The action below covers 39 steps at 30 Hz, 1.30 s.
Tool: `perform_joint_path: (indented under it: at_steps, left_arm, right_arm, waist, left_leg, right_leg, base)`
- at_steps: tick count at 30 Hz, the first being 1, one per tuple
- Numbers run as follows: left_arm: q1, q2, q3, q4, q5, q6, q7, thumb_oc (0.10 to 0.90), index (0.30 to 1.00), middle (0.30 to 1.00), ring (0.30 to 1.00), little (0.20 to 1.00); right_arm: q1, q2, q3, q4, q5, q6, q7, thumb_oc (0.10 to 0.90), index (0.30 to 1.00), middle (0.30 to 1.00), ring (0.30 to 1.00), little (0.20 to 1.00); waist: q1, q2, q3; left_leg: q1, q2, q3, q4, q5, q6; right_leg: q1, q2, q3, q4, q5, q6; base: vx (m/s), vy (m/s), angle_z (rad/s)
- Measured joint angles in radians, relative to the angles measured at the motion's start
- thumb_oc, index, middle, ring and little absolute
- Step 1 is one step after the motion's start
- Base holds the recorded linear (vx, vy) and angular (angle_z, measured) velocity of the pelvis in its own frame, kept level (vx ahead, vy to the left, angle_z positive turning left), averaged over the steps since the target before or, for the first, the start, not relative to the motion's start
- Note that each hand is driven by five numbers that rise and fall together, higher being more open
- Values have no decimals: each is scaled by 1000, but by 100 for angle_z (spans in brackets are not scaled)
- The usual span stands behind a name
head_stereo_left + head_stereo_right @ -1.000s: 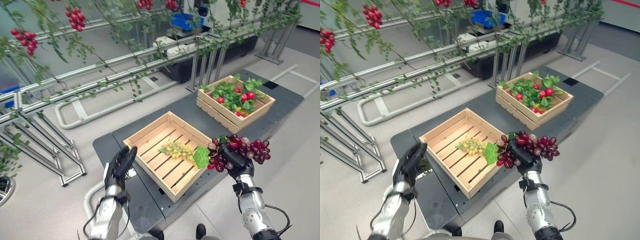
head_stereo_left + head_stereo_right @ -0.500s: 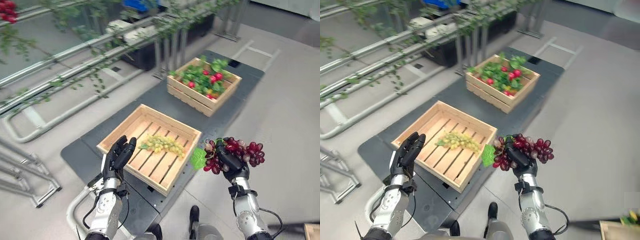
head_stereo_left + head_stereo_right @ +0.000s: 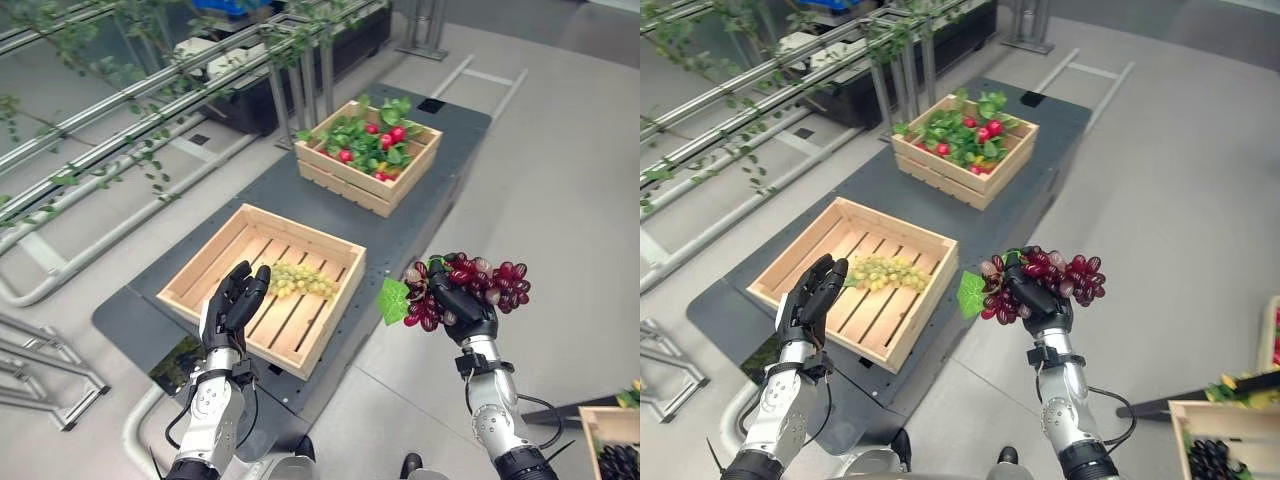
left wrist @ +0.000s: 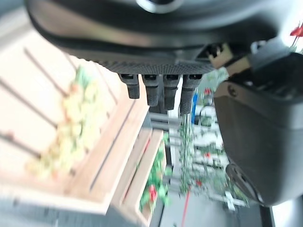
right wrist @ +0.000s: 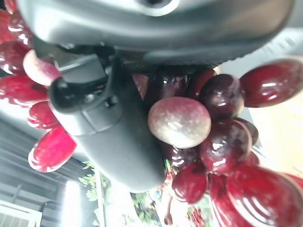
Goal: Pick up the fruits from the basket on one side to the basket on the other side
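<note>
right hand (image 3: 462, 308) is curled tight around a bunch of dark red grapes (image 3: 480, 283), held up in the air off to the right of the dark platform (image 3: 420, 215), over the grey floor (image 3: 560, 190). there's a green leaf (image 3: 394, 298) dangling off the bunch on the side facing the near crate. in the right wrist view the thumb (image 5: 109, 127) is wrapped across the grapes with berries bulging out on both sides, so it's a proper grip.

left hand (image 3: 234, 303) is up with its fingers straight and relaxed, holding nothing, hovering over the near left corner of the near wooden crate (image 3: 340, 310). that crate has a bunch of green grapes (image 3: 300, 280) lying on its slats, just beyond the left fingertips, can't tell if they actually touch.

further back on the same platform sits a second wooden crate (image 3: 340, 180) packed with green leaves and red fruit (image 3: 390, 138). the two crates are well apart.

over at the lower right in the right eye view there's another crate corner (image 3: 1225, 435) with dark grapes (image 3: 1212, 460) in it. metal rails with leafy vines (image 3: 150, 110) run along the back left.
</note>
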Motion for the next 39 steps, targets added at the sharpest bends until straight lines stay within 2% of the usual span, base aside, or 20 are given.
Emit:
perform_joint_path:
  at_steps: [2,4,6,8,15,19,21,22,23,24,25,26,27,28,29,31,35,39]
  left_arm:
    - [17,-1,0,-18,0,0,-24,800,900,900,900,900]
    - [20,-1,0,-22,0,0,-35,800,900,900,900,900]
    - [20,-1,0,-22,0,0,-44,800,900,900,900,900]
    - [20,-1,0,-22,0,0,-47,800,900,900,900,900]
    - [21,-1,0,-22,0,0,-45,800,900,900,900,900]
    - [22,-7,0,-22,0,0,-46,800,900,900,900,900]
    - [25,-8,1,-23,-2,0,-46,800,900,900,900,900]
    - [27,-6,10,-22,-3,-1,-44,800,900,900,900,900]
    - [50,-13,7,-32,-3,0,-40,800,900,900,900,900]
    - [76,-18,8,-54,-2,-4,-37,800,900,900,900,900]
    - [109,-26,4,-75,0,-13,-33,800,900,900,900,900]
    - [105,-12,6,-69,0,-12,-24,800,900,900,900,900]
    - [100,-8,10,-67,-2,-12,-14,800,900,900,900,900]
    - [65,-1,18,-60,-3,-12,13,800,900,900,900,900]
    - [42,1,17,-58,-3,-12,25,800,900,900,900,900]
    - [-6,1,16,-58,-1,-13,51,800,900,900,900,900]
    - [20,-1,16,-58,0,-14,56,800,900,900,900,900]
    - [30,-1,18,-58,0,-14,56,800,900,900,900,900]
  right_arm:
    - [33,5,-29,-6,0,0,0,400,300,300,300,300]
    - [51,10,-35,-8,0,-1,0,400,300,300,300,300]
    - [65,17,-33,-8,0,-1,0,400,300,300,300,300]
    - [75,29,-33,-8,0,-1,0,400,300,300,300,300]
    - [103,47,-23,-8,1,-1,1,400,300,300,300,300]
    - [99,41,-23,-7,2,-1,3,400,300,300,300,300]
    - [90,39,-23,-6,2,1,3,400,300,300,300,300]
    - [75,45,-21,2,1,6,3,400,300,300,300,300]
    - [71,39,-22,-3,1,6,12,400,300,300,300,300]
    - [61,23,-21,-4,2,6,21,400,300,300,300,300]
    - [37,3,-23,-5,2,5,29,400,300,300,300,300]
    - [20,5,-24,8,6,6,28,400,300,300,300,300]
    - [23,12,-24,9,8,6,28,400,300,300,300,300]
    - [36,23,-23,8,21,6,28,400,300,300,300,300]
    - [43,26,-22,9,38,6,28,400,300,300,300,300]
    - [46,37,-23,19,42,6,28,400,300,300,300,300]
    - [59,51,-21,25,44,6,28,400,300,300,300,300]
    - [57,51,-21,24,44,6,28,400,300,300,300,300]
  waist:
    - [-13,-33,-36]
    - [-24,-52,-48]
    - [-33,-61,-54]
    - [-35,-60,-59]
    - [-36,-19,-84]
    - [-32,-13,-87]
    - [-17,-17,-85]
    - [-1,-56,-77]
    - [-1,-65,-83]
    - [4,-61,-81]
    - [12,-13,-80]
    - [14,9,-71]
    - [11,7,-68]
    - [-15,-13,-59]
    - [-24,-23,-59]
    - [-29,-37,-63]
    - [-35,-22,-56]
    - [-19,-21,-56]
  left_leg:
    - [-11,8,8,-4,2,-12]
    - [-13,7,10,1,4,-13]
    - [-13,6,11,1,4,-13]
    - [-12,6,11,1,4,-13]
    - [-16,7,8,1,6,-14]
    - [-9,9,-5,2,9,-16]
    - [-18,8,-50,42,-5,-28]
    - [-84,-9,-115,181,-24,-36]
    - [-124,-46,-173,237,-58,-32]
    - [-121,-84,-245,227,-91,-19]
    - [-79,-150,-307,140,-112,27]
    - [-9,-151,-294,22,-59,81]
    - [2,-152,-282,-7,-41,79]
    - [-5,-159,-292,-8,-38,80]
    - [-15,-160,-299,-8,-38,85]
    - [-35,-155,-300,-8,-31,82]
    - [-8,-145,-299,-7,-27,75]
    - [-1,-135,-299,-1,-30,68]
  right_leg:
    - [-23,7,15,-1,2,-6]
    - [-30,6,19,-4,7,-7]
    - [-30,6,20,-4,9,-6]
    - [-30,6,21,-4,10,-7]
    - [-32,8,22,0,12,-6]
    - [-32,13,35,-4,11,-9]
    - [-45,12,62,1,3,-21]
    - [-62,-16,123,8,2,-26]
    - [-68,-42,142,8,25,-18]
    - [-83,-50,165,16,23,-15]
    - [-101,-36,218,20,41,-3]
    - [-103,-26,207,25,58,11]
    - [-102,-28,201,23,59,13]
    - [-99,-34,185,20,59,13]
    - [-102,-33,178,18,57,11]
    - [-113,-25,160,6,56,7]
    - [-82,-12,154,1,56,2]
    - [-73,2,151,1,51,-7]
  base:
    - [-115,-120,-17]
    - [-79,-84,-15]
    - [-74,-85,-4]
    - [-92,-101,-1]
    - [-96,-154,2]
    - [-126,-128,-4]
    - [-113,19,-36]
    - [-104,109,-62]
    - [-108,166,-70]
    - [-35,133,-113]
    - [-50,103,-138]
    - [-63,44,-129]
    - [-79,6,-51]
    - [-50,-3,4]
    - [-43,1,16]
    - [-9,4,5]
    - [6,-2,4]
    - [2,0,1]
